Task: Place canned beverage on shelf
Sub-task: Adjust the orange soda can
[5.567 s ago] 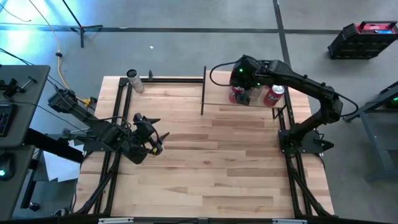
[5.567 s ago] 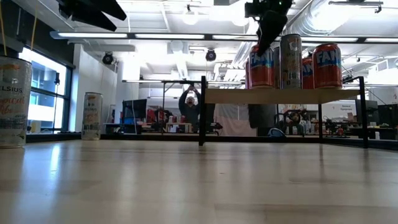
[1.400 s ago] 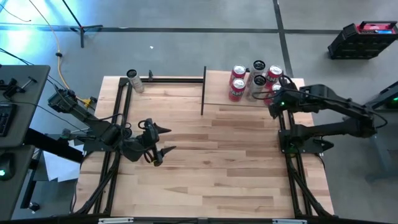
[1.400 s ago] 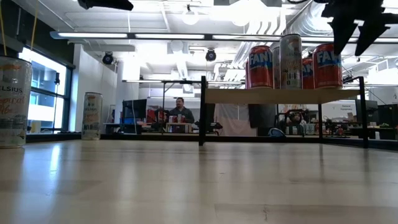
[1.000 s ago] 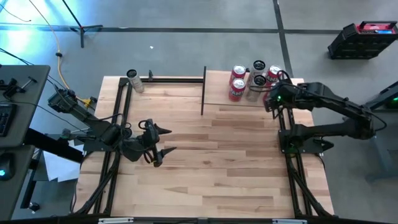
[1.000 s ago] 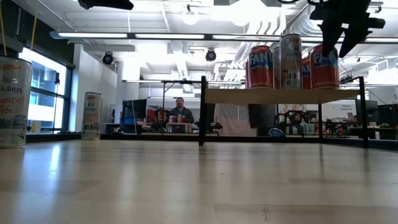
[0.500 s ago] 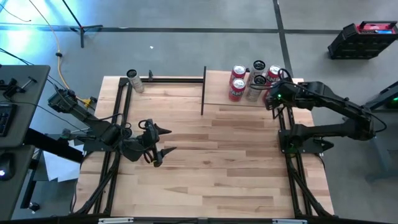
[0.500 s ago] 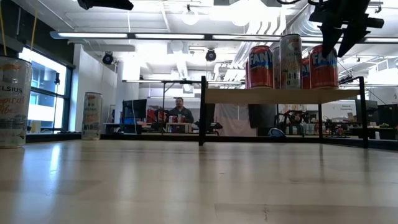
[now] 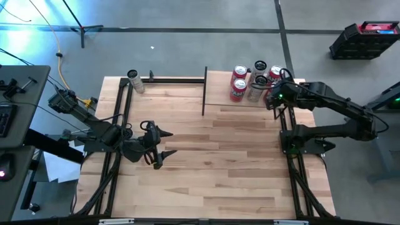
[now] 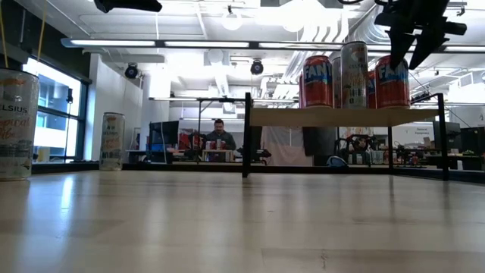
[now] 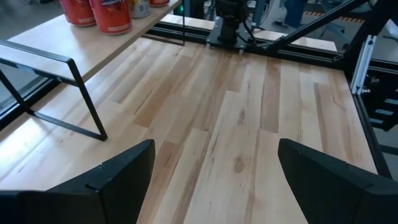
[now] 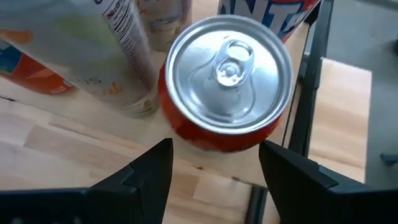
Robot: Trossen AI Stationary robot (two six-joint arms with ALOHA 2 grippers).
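Your right gripper [image 12: 211, 165] hangs directly above a red can [image 12: 225, 81] standing upright on the shelf [image 9: 219, 89], at its right end. The can's long axis runs straight up toward the gripper. The jaws stand part open at the near edge of the can, touching nothing. Fanta lettering shows on the red cans. Your left gripper [image 9: 161, 142], open and empty, waits over the tabletop [image 9: 212, 169], well away. A tall can [image 10: 17, 125] reads Celsius.
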